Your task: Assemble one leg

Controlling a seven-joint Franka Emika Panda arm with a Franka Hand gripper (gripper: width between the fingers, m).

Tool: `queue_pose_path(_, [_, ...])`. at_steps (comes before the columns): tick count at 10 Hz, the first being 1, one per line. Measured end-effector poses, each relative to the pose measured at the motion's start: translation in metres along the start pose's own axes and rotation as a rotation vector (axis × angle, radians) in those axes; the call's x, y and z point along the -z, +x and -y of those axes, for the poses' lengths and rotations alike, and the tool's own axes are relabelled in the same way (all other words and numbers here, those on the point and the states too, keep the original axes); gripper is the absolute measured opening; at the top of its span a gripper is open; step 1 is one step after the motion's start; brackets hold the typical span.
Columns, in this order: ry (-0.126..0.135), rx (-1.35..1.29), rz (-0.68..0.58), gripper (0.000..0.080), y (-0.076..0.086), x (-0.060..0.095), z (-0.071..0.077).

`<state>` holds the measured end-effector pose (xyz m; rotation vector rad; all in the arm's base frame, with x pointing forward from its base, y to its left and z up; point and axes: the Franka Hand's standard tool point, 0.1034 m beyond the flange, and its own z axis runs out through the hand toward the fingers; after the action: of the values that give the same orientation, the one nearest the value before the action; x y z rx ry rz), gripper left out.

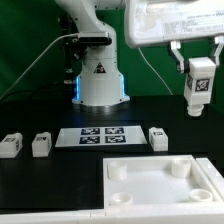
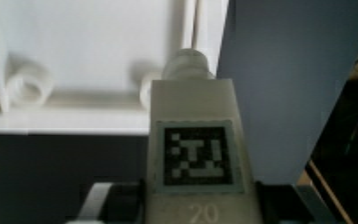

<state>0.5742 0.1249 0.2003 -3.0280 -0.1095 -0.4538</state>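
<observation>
My gripper (image 1: 198, 88) hangs high at the exterior view's right, shut on a leg (image 1: 199, 86), a small white block with a black-and-white tag, held upright in the air above the table. In the wrist view the same leg (image 2: 197, 140) fills the middle, tag facing the camera, clamped between the dark fingers (image 2: 115, 205) on either side. Three more legs lie on the table: two at the left (image 1: 11, 146) (image 1: 41, 144) and one right of centre (image 1: 158, 137). The large white panel (image 1: 160, 182) with round corner sockets lies at the front; in the wrist view its rim (image 2: 87, 105) and a socket show beyond the leg.
The marker board (image 1: 101, 135) lies flat mid-table in front of the robot base (image 1: 100, 78). The table is black. A cable runs off at the exterior view's left.
</observation>
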Motion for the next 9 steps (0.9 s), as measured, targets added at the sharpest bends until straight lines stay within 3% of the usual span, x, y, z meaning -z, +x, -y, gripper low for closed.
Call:
queue_pose_path(2, [-0.001,-0.001,-0.062,0.0294,0.039,-0.007,-0.002])
queue_pose_path(3, [-0.006,0.007,-0.091,0.0294,0.045,-0.010,-0.001])
queue_pose_path(8, [-0.004,0.009,-0.085,0.0294,0.041,-0.014,-0.002])
queue_pose_path(9, [-0.002,0.022,-0.122,0.0294,0.034,-0.030,-0.008])
